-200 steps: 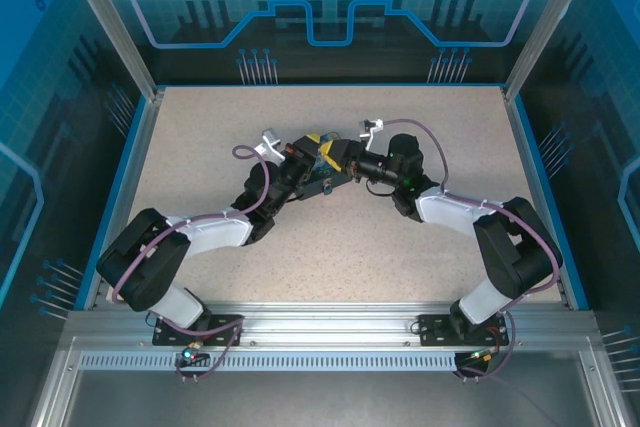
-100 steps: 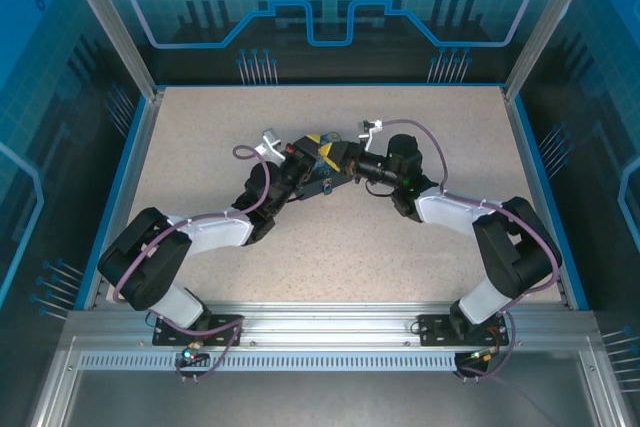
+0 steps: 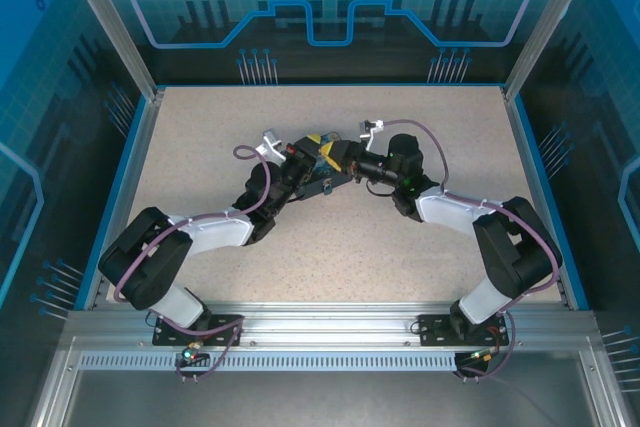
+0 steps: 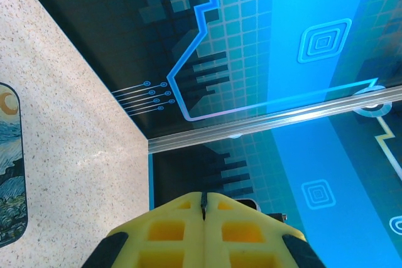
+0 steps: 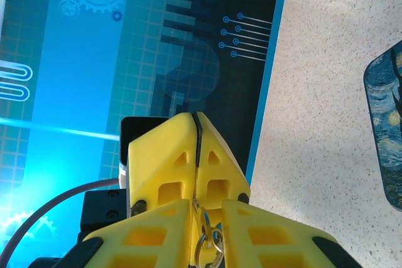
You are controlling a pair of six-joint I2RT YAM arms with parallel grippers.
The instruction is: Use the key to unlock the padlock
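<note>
Black-and-white arms [image 3: 215,232], purple cables [image 5: 94,184], yellow hollow-celled jaws.

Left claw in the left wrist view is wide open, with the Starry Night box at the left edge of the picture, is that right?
No: the left claw is shut, closed to a thin seam, as the left wrist view shows. The Starry Night box is at the left edge.

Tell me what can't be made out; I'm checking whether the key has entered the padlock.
- Padlock: top external, too small, covered by the meeting left gripper and right gripper.
- Key blade: right wrist, pinched inside the left gripper, behind its ring.
- Starry Night box: both wrist views, cut by frame edges.
</note>
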